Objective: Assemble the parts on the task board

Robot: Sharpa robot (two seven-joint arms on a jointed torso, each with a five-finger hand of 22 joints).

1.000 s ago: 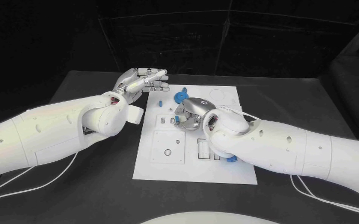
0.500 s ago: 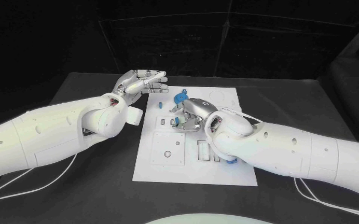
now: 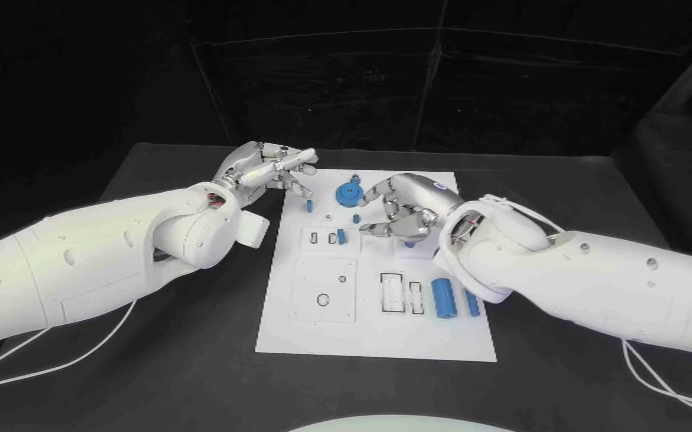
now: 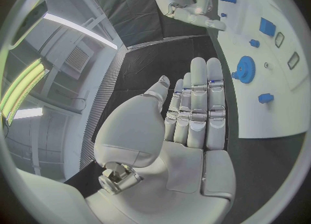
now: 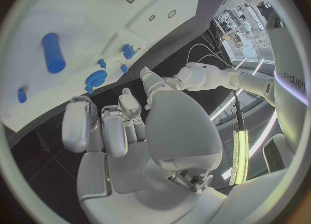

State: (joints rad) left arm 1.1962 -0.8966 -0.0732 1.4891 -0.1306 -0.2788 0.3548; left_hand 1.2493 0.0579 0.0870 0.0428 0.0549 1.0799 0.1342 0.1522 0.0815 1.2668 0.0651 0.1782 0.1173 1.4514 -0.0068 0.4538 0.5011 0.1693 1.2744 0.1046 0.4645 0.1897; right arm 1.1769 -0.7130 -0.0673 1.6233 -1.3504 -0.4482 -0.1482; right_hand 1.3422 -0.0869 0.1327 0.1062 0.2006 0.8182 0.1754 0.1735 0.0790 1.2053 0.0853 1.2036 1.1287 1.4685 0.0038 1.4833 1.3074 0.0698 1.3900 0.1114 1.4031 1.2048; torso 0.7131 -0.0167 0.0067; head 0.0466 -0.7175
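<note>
Two white arms reach inward. The left hand [image 3: 268, 166] is raised, its fingers straight and together, holding nothing. The right hand [image 3: 400, 206] is empty too, its fingers loosely curled.

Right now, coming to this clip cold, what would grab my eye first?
The white task board in the middle of the black table, dotted with small blue parts, notably a blue gear near its far edge. The right hand hovers over the board's far half; the left hand hangs off its far left corner.
</note>
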